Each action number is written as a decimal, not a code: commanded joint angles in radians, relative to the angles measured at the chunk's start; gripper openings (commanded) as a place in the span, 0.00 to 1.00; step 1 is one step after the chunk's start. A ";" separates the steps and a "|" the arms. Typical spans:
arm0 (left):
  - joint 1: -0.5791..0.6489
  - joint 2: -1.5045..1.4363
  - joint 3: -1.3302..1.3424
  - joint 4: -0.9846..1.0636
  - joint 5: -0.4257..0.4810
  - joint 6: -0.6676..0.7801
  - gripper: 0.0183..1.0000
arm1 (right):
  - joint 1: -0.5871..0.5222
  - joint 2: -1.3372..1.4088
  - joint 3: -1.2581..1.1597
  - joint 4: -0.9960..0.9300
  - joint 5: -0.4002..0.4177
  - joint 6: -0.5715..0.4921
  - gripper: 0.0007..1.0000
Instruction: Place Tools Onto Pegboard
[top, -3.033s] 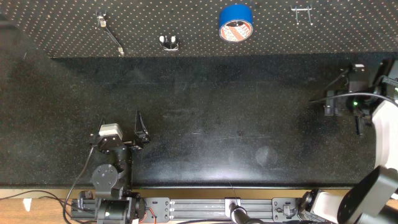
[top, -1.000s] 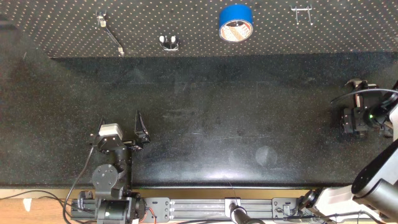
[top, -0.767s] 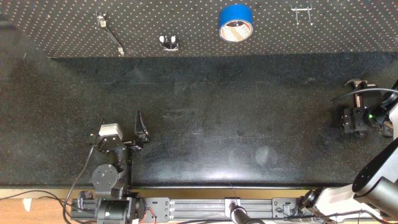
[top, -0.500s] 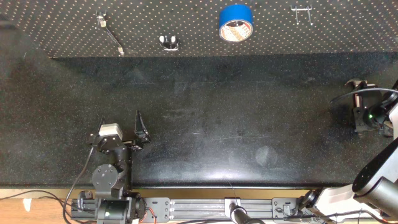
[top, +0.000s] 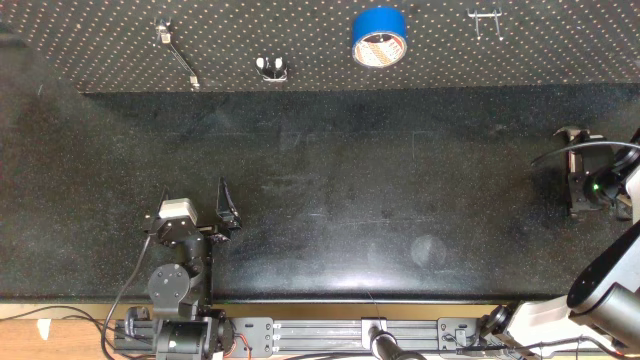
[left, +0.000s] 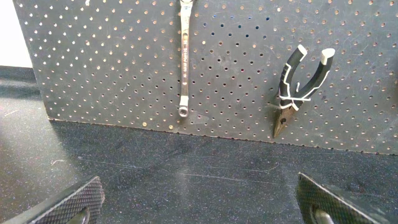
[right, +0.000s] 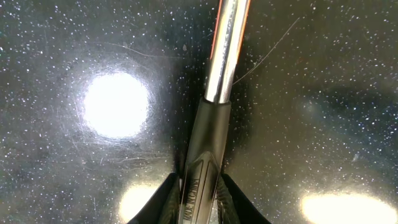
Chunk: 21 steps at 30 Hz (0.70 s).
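done: wrench (top: 178, 55), pliers (top: 271, 68), tape roll (top: 379, 37) hung on pegboard (top: 300, 30) at 12 o'clock | todo: hammer (right: 214, 106) at tabletop (top: 350, 170) 3 o'clock edge, free hook (top: 486, 22) at 1 o'clock | right end effector (right: 198, 199) clamped on hammer grip | left end effector (left: 199, 211) wide open, empty, 7 o'clock

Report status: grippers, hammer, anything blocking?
Left gripper open, facing pegboard. Right gripper shut on hammer by its handle, far right of table. Nothing visible between hammer and free hook.
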 joint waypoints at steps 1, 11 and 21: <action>0.004 -0.008 -0.002 -0.008 0.007 0.013 1.00 | -0.002 0.018 -0.005 0.000 -0.008 -0.003 0.36; 0.004 -0.008 -0.002 -0.008 0.007 0.013 1.00 | -0.002 0.019 -0.005 0.000 -0.008 -0.003 0.35; 0.004 -0.008 -0.002 -0.008 0.007 0.013 1.00 | -0.002 0.002 -0.005 0.005 -0.010 0.002 0.07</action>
